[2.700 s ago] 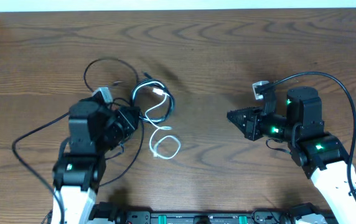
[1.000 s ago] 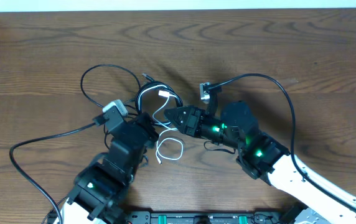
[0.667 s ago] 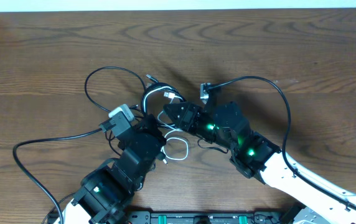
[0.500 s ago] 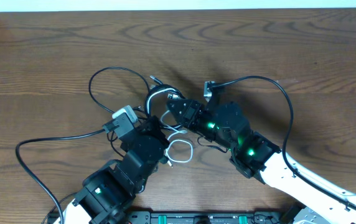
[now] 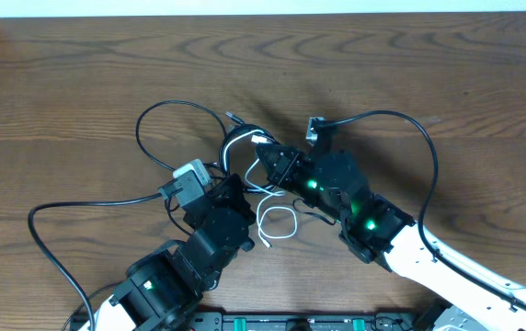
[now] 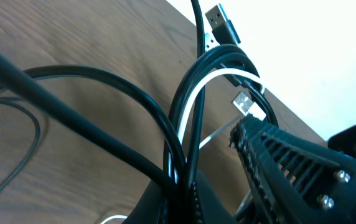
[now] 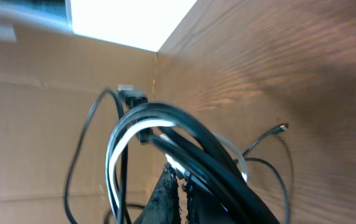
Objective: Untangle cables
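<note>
The overhead view looks straight down from high above the table (image 5: pixel 410 83), both arms reaching in from the near edge. The left wrist view sits low and very close, facing across the cables (image 6: pixel 187 118) toward the right arm's jaws at its lower right. The right wrist view, rolled sideways, looks just as closely past its own jaws. All three share the looped bundle at the table's middle.

Black cables (image 6: pixel 224 55) and a white one (image 6: pixel 193 93) arch together above the wooden table (image 6: pixel 72 31), plugs (image 6: pixel 220 17) at top; the right gripper's ribbed finger (image 6: pixel 290 171) seems to touch them.
</note>
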{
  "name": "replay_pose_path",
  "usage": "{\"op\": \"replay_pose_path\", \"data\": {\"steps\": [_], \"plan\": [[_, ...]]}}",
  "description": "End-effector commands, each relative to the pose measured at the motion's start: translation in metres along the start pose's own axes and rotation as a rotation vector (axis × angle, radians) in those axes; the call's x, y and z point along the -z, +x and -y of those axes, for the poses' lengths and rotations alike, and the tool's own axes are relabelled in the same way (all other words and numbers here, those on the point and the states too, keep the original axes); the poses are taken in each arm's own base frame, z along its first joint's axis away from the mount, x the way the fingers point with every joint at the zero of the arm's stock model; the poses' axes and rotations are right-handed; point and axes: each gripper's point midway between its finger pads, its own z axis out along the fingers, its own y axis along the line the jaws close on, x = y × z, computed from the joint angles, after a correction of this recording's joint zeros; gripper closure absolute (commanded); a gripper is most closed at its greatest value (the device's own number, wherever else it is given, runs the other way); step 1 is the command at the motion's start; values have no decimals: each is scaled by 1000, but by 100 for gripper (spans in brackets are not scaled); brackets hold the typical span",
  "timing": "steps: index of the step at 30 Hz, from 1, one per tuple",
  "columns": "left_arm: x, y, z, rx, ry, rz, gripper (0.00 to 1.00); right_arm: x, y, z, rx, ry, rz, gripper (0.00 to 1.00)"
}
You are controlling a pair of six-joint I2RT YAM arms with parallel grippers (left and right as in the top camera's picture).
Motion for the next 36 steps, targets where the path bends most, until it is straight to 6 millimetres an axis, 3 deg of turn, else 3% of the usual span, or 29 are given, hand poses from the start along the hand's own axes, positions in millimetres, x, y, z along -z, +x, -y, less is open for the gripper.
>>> {"op": "replay_pose_path", "data": {"steps": [1,5,8,13,16,21,24,30,36], "plan": [[3,-12,-1,-5,-13,60,92,0,26,-8,209,-60,-135,99],[4,-23,-6,-33,-44,124,93,7,49,-17,322,-137,-261,99],[6,-31,-9,-56,-68,169,93,13,53,-15,366,-132,-287,99],[8,-39,-13,-87,-95,216,93,26,38,4,400,-15,-243,99],[8,-38,-13,-86,-93,211,92,44,17,19,408,95,-175,97],[6,-32,-10,-85,-74,176,92,68,-5,28,421,178,-101,75],[5,-25,-6,-85,-50,134,93,69,-6,30,415,188,-102,68],[3,-13,1,-103,-9,61,93,60,-1,44,408,225,-133,70],[5,5,27,-303,126,-38,93,53,-1,50,407,238,-134,71]]}}
